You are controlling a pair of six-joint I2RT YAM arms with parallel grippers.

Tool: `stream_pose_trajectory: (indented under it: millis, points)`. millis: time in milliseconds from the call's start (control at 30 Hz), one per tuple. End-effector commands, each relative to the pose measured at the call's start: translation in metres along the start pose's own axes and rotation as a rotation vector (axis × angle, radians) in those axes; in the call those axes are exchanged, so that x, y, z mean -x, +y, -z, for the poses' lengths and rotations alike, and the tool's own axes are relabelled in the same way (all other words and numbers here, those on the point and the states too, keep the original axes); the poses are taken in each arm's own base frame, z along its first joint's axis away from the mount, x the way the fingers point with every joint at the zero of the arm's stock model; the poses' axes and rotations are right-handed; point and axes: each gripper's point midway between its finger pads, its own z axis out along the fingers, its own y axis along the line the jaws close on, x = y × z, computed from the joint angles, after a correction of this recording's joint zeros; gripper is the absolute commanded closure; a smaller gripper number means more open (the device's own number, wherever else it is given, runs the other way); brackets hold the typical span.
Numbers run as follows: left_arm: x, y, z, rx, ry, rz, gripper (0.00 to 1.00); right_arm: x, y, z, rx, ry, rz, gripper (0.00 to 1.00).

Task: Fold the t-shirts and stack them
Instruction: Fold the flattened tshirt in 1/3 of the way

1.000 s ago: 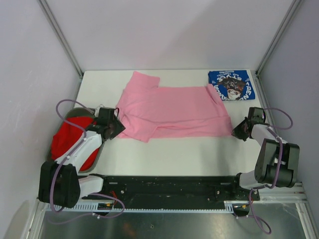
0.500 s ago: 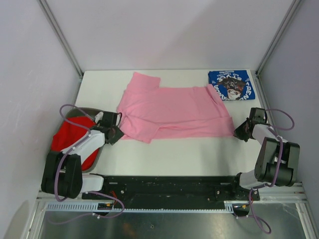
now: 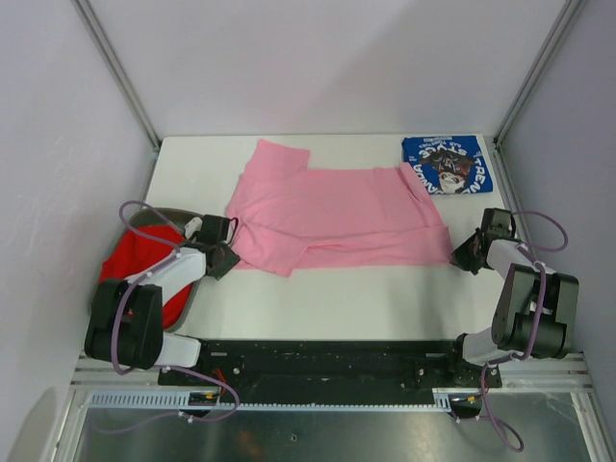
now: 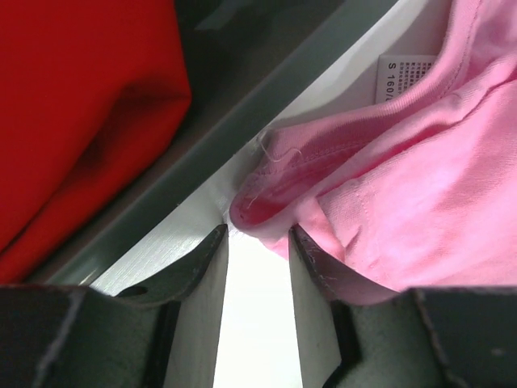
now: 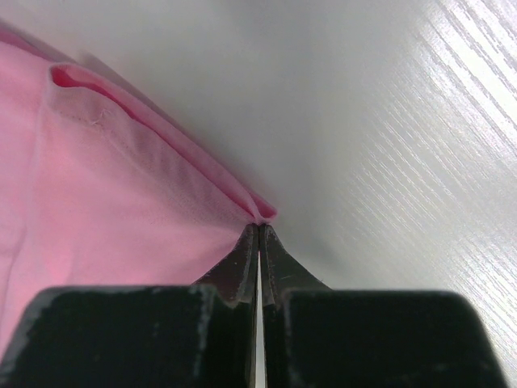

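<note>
The light pink t-shirt [image 3: 332,217] lies spread across the white table. My left gripper [image 3: 223,258] is open at the shirt's near-left corner. In the left wrist view the pink hem [image 4: 275,206] sits at the tips of the parted jaws of that gripper [image 4: 257,238]. My right gripper [image 3: 464,255] is at the shirt's near-right corner. In the right wrist view the gripper [image 5: 258,229] is shut, pinching the pink shirt's folded edge [image 5: 145,194]. The folded royal blue t-shirt [image 3: 447,164] lies at the far right. The red t-shirt [image 3: 135,265] lies in the grey bin.
The grey oval bin [image 3: 189,300] stands at the table's left edge, close beside my left gripper; its rim [image 4: 266,97] runs just past the pink hem. A white size label [image 4: 408,73] shows on the pink shirt. Frame posts stand at both far corners.
My left gripper has dropped lower and shifted slightly toward the near-left corner of the pink shirt. My right gripper has moved a little to the right, drawing that corner with it.
</note>
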Motion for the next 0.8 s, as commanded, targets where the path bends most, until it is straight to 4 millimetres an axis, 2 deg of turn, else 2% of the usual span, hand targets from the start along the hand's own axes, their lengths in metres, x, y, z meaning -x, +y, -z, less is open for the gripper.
stream_pose_trajectory:
  millis: [0, 100, 233, 433, 633, 767]
  points:
    - [0.016, -0.012, 0.000, -0.022, -0.057, 0.022, 0.60, 0.004, -0.008, 0.000, -0.035, -0.021, 0.007, 1.00]
    - [0.015, -0.011, 0.004, -0.036, -0.063, 0.023, 0.59, 0.004, -0.010, 0.000, -0.040, -0.020, 0.010, 1.00]
    - [0.018, -0.007, 0.004, -0.027, -0.080, 0.020, 0.52, 0.003, -0.009, -0.001, -0.037, -0.014, 0.008, 1.00]
    - [0.026, -0.009, -0.004, 0.009, -0.102, 0.019, 0.51, 0.000, -0.011, -0.002, -0.046, -0.004, 0.008, 1.00]
    - [0.026, -0.012, -0.013, 0.025, -0.098, 0.006, 0.68, -0.003, -0.016, -0.003, -0.071, 0.010, -0.001, 1.00]
    - [0.031, -0.015, -0.008, 0.005, -0.113, 0.013, 0.91, -0.004, -0.023, -0.001, -0.102, 0.008, -0.007, 1.00]
